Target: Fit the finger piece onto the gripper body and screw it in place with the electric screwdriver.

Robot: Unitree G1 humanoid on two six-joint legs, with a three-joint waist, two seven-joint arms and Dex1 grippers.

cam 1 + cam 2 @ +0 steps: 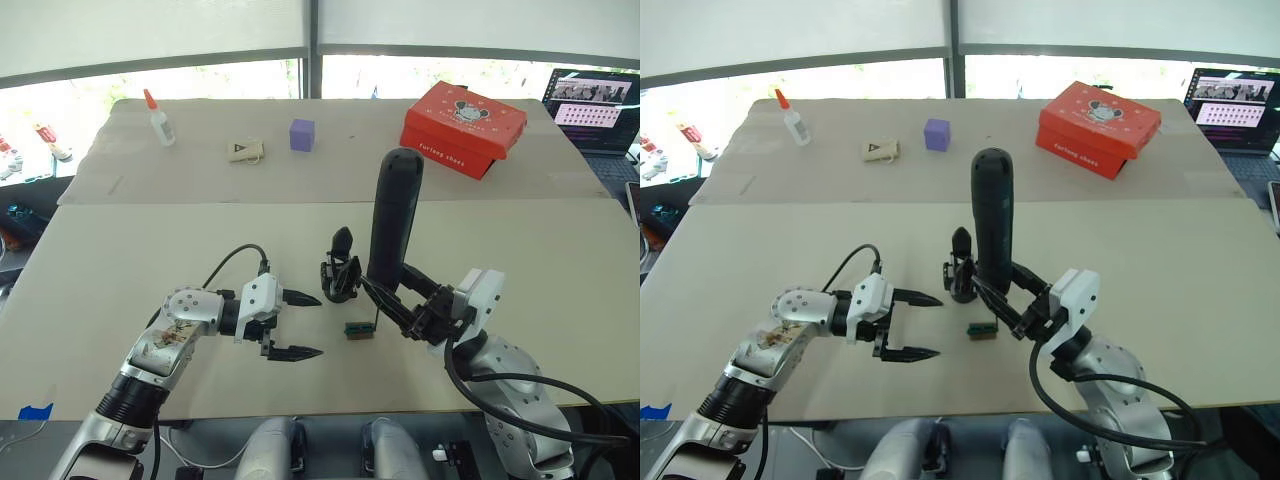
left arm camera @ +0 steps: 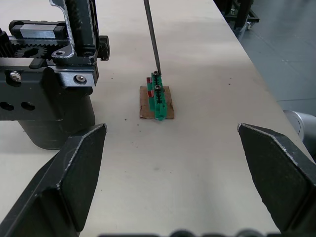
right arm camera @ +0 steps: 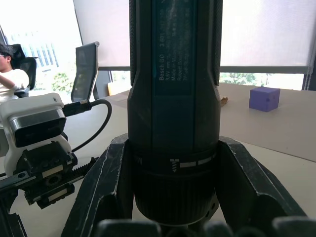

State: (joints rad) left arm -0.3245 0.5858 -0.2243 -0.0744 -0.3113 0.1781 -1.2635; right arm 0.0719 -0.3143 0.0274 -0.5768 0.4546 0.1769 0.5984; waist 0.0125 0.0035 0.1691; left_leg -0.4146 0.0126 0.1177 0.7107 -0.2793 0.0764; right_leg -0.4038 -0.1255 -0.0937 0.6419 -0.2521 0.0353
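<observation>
The electric screwdriver (image 1: pixel 395 215) stands upright, my right gripper (image 1: pixel 388 292) shut around its lower end; both fingers (image 3: pixel 106 190) clamp the barrel. Its thin bit (image 2: pixel 152 39) points down onto a small green-and-brown block (image 1: pixel 359 330) lying on the table. Just left of the screwdriver stands the gripper body (image 1: pixel 342 270), a black assembly with a toothed rack (image 2: pixel 34 42) and a pointed black finger rising from its top. I cannot tell whether that is the finger piece. My left gripper (image 1: pixel 318 326) is open, left of the block and level with it, holding nothing.
At the back of the table are a red shoe box (image 1: pixel 463 128), a purple cube (image 1: pixel 302 134), a beige tag (image 1: pixel 245 150) and a glue bottle (image 1: pixel 158 118). A laptop (image 1: pixel 590 105) sits at the far right. A person (image 3: pixel 11 74) sits beyond the table.
</observation>
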